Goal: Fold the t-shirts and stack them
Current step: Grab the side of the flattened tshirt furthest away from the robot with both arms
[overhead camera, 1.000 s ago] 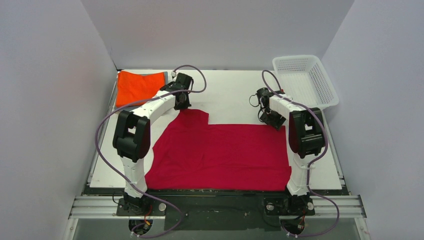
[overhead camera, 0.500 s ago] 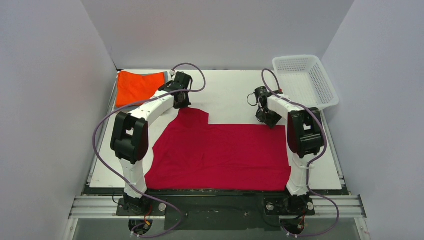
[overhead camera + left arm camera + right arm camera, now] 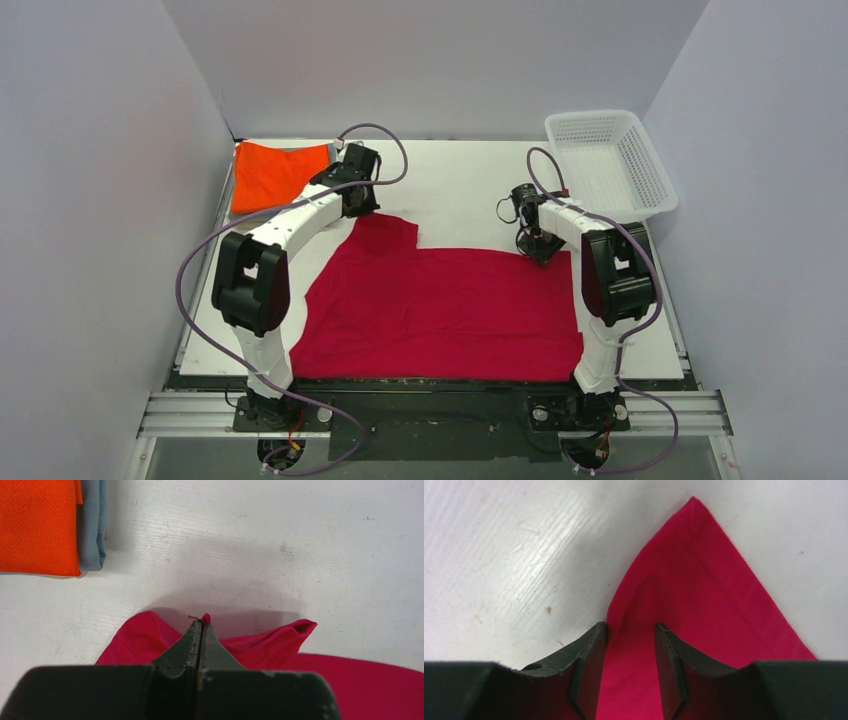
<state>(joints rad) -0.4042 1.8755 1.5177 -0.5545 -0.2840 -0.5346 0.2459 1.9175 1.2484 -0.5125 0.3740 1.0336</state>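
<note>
1. The crimson t-shirt (image 3: 440, 305) is shown spread flat on the white surface (image 3: 470, 190) between the two arms. Its long axis runs left to right, and a narrower flap at its left end points toward the far edge.
2. The left tool (image 3: 201, 623) is pressed closed on a pinch of that flap's far edge, where the cloth is bunched into a small ridge.
3. The right tool (image 3: 629, 630) is narrowly parted, its fingers set at the shirt's far edge, a little left of the far right corner, whose tip points away from the arm.
4. A folded orange t-shirt (image 3: 280, 175) is stacked on a grey-blue t-shirt (image 3: 94, 525) at the far left corner. A white basket (image 3: 610, 160) is seen at the far right.
</note>
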